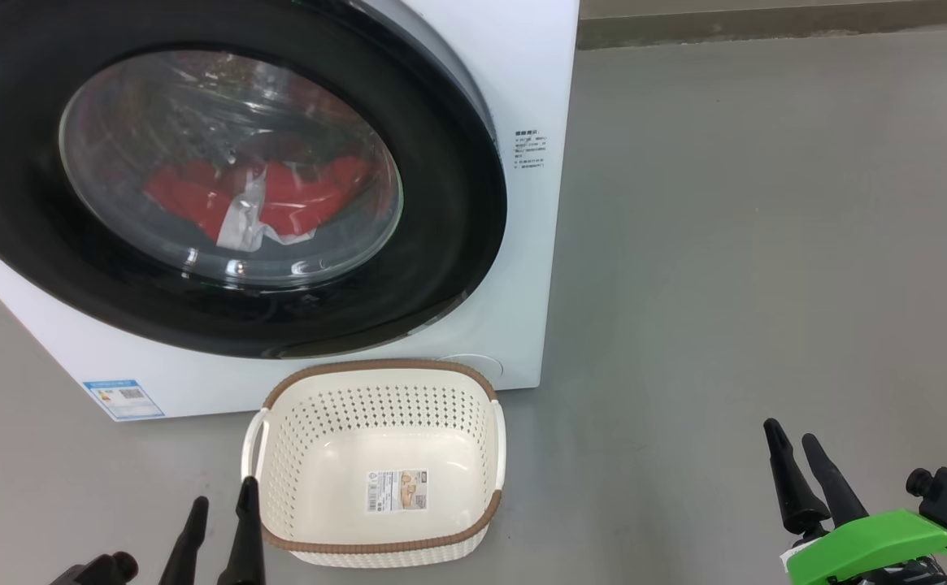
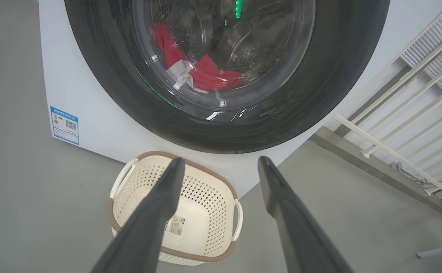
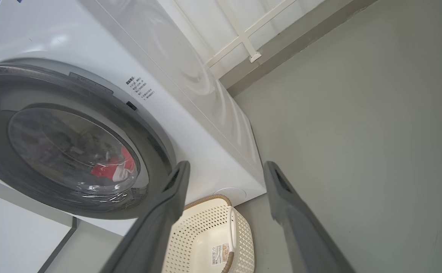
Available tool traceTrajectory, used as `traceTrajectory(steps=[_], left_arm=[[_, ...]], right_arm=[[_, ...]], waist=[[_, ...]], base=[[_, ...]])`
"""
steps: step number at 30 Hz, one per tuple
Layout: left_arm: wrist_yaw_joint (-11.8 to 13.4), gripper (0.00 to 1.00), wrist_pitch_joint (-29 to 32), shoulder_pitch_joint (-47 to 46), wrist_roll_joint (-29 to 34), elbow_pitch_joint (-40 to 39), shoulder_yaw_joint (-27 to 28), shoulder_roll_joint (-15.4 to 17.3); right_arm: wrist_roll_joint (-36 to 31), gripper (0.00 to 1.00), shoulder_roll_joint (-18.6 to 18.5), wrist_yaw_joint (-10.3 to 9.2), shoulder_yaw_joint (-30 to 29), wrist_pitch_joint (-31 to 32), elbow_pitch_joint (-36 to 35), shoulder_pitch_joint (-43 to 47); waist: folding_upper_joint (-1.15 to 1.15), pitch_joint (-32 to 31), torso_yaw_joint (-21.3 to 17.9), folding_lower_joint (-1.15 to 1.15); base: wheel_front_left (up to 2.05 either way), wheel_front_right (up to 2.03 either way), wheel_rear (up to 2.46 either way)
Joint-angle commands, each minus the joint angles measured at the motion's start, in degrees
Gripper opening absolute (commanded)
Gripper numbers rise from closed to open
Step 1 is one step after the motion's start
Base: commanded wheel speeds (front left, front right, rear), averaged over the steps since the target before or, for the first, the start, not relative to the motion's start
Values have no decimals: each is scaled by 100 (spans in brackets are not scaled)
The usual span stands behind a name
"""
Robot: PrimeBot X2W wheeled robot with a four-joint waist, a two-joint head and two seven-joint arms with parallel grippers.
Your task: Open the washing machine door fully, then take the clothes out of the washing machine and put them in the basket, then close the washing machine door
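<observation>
1. Nearest, the left gripper (image 1: pixel 223 491) and the right gripper (image 1: pixel 790 431) have their fingers spread apart, holding nothing.
2. The washing machine (image 1: pixel 522 81) stands on the grey floor (image 1: pixel 766 244).
3. The washing machine door (image 1: pixel 457 203) is closed (glossy black rim).
4. The basket (image 1: pixel 375 406) stands just before the machine.
5. The clothes (image 1: pixel 294 195) lie inside, behind the glass.

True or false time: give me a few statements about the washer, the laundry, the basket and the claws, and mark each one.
1. The door is swung wide open. False: it covers the washing machine opening.
2. The red clothes lie inside, behind the door glass. True.
3. The basket holds clothes. False: inside it is just a sticker.
4. The basket stands on the floor in front of the washing machine. True.
5. The left claw and right claw are both open, gripping nothing. True.
</observation>
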Motion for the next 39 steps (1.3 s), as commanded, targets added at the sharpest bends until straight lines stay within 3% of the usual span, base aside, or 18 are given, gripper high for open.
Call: traceTrajectory(steps=[1,24,39], left_arm=[[68,100,-111,-43,278,-217,100,103],[137,100,-485,89,1776,-378,71,96],[40,100,-740,159,2754,-338,207,33]], right_arm=[[-213,100,-121,1,128,-98,-141,-46],[-1420,100,-228,2,328,-469,-57,-5],[-2366,100,-195,2,55,-721,25,107]], waist=[[0,-1,4,-1],[0,15,45,-1],[0,39,61,-1]], base=[[0,0,0],[0,0,0],[0,0,0]])
